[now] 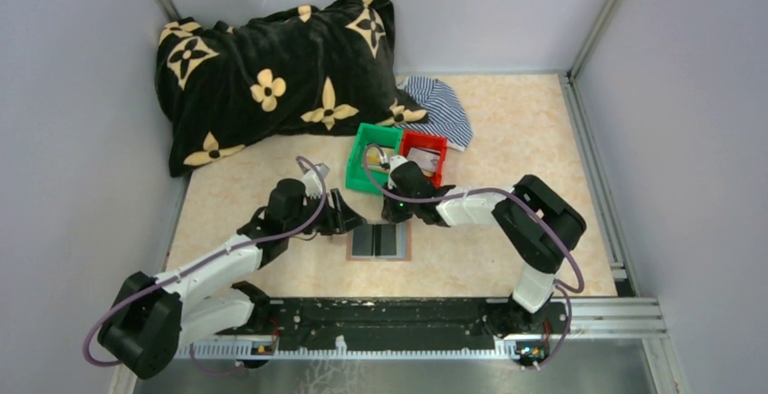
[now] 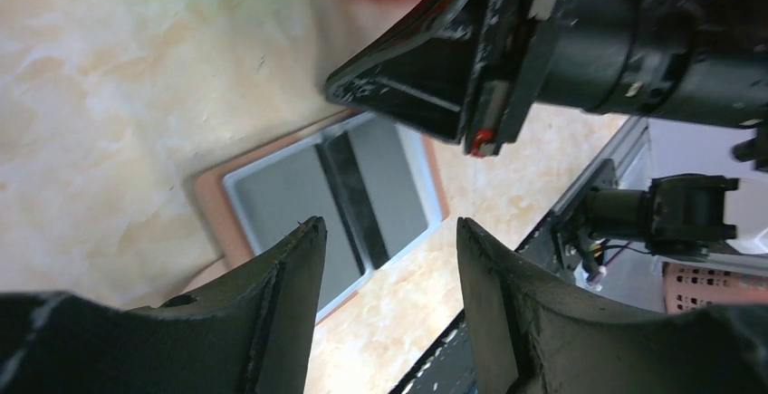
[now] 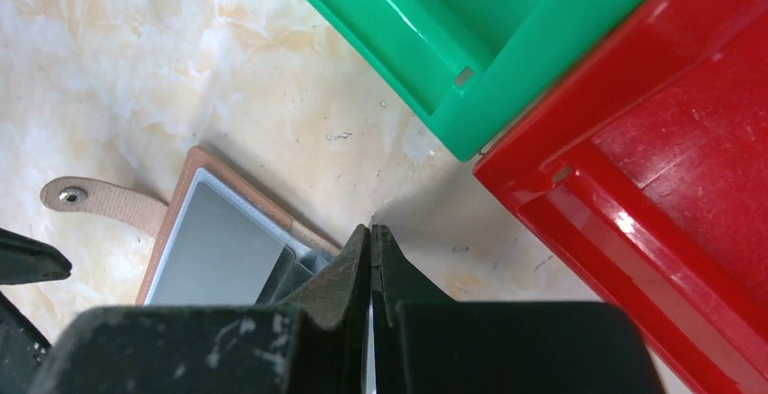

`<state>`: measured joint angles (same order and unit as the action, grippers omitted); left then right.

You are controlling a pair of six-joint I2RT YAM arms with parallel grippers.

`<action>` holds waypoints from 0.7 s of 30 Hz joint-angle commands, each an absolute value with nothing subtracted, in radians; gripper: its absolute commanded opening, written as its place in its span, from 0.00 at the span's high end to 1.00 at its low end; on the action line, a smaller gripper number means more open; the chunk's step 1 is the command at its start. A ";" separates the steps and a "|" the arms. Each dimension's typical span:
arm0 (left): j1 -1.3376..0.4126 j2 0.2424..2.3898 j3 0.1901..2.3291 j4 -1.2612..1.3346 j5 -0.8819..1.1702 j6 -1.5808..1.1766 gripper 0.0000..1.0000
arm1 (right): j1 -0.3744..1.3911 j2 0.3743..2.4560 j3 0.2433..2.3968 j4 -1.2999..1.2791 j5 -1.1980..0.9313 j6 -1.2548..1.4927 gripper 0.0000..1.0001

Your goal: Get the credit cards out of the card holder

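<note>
The card holder (image 1: pixel 379 242) lies open flat on the table, tan-edged, with grey faces on both halves and a dark spine. I cannot tell whether those grey faces are credit cards or panels. My left gripper (image 1: pixel 353 222) hovers at its left edge, open and empty. In the left wrist view the card holder (image 2: pixel 335 195) lies beyond the left gripper (image 2: pixel 389 226). My right gripper (image 1: pixel 400 213) is shut with nothing seen in it, just above the middle of the holder's far edge. The right wrist view shows the right gripper (image 3: pixel 371 229) beside the card holder (image 3: pixel 217 249) and its snap strap (image 3: pixel 91 199).
A green bin (image 1: pixel 376 154) and a red bin (image 1: pixel 424 154) stand side by side just behind the holder; a gold-tan flat thing lies in the green one. A black flowered blanket (image 1: pixel 272 68) and a striped cloth (image 1: pixel 444 109) lie at the back. A metal rail (image 1: pixel 389 312) runs along the near edge.
</note>
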<state>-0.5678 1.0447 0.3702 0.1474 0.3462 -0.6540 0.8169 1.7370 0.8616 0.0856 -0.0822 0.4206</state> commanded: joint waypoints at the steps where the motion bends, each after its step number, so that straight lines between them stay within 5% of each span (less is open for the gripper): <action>1: -0.574 1.095 0.394 0.218 0.435 -0.689 0.39 | 0.824 1.717 0.796 0.104 -0.107 0.431 1.00; 9: -0.574 1.326 0.301 0.545 0.599 -0.799 0.41 | 0.824 1.680 0.767 0.113 -0.099 0.443 1.00; 21: -0.574 1.492 0.345 0.598 0.624 -0.786 0.39 | 0.822 1.661 0.751 0.100 -0.105 0.442 1.00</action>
<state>-0.5678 1.4429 0.3214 0.5278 0.6033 -0.7822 0.8169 1.6855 0.7784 0.1379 -0.1028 0.4461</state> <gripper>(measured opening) 0.613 0.004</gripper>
